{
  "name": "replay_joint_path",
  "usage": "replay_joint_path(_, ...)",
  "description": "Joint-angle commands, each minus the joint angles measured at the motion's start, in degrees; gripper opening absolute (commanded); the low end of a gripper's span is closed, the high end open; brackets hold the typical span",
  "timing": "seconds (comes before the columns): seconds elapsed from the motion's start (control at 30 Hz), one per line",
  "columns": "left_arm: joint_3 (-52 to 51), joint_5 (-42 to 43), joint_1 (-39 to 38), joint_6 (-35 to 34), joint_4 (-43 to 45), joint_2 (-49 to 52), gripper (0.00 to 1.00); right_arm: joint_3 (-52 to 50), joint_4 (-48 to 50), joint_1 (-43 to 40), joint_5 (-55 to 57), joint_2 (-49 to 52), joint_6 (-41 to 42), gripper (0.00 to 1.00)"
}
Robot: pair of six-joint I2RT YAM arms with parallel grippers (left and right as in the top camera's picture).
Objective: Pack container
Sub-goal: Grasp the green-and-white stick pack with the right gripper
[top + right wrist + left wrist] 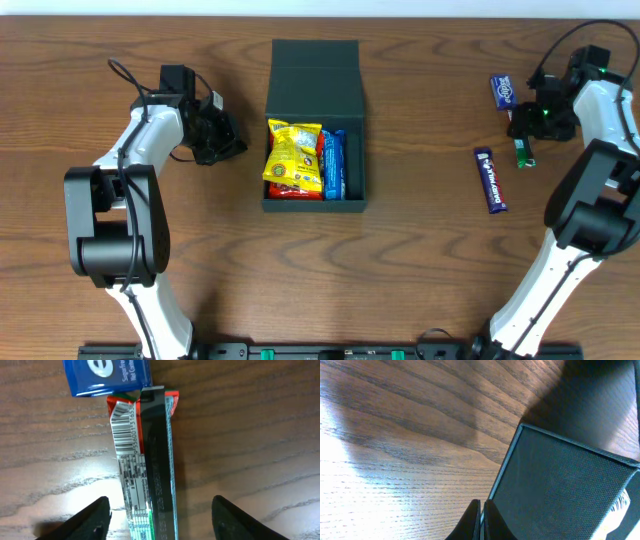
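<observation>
The container (315, 198), a dark teal box with its flap lid folded back, sits at the table's middle. A yellow snack bag (293, 158) and a blue packet (333, 165) lie inside. My left gripper (225, 140) rests left of it, shut and empty; in the left wrist view its gripper (482, 510) points at the container's wall (560, 485). At the far right, my right gripper (520, 125) hovers open over a red-and-green snack bar (523, 152). The right wrist view shows the bar (147, 460) lying flat between the gripper's (160, 507) spread fingers, untouched.
A blue packet (503, 91) lies just beyond the bar, also in the right wrist view as a blue packet (107, 375) touching the bar's end. A dark blue bar (491, 180) lies nearer the front right. Both arm bases stand at the front edge.
</observation>
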Motion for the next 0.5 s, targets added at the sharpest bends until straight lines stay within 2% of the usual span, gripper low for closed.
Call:
replay_joint_path(0.0,-0.70,-0.02,0.24,-0.04,-0.07,0.76,0.06,-0.52,0.35,1.01,-1.11,-0.35,-0.20,0.64)
replay_joint_path(0.27,-0.70,0.02,0.24,-0.07,-0.11,0.76,0.06,-0.66,0.35,1.86,-1.05,1.60,0.00,0.56)
replay_joint_path(0.47,-0.70,0.02,0.24,-0.07,-0.11,0.76,0.05,-0.68,0.85,2.36,0.04,2.10,0.02,0.57)
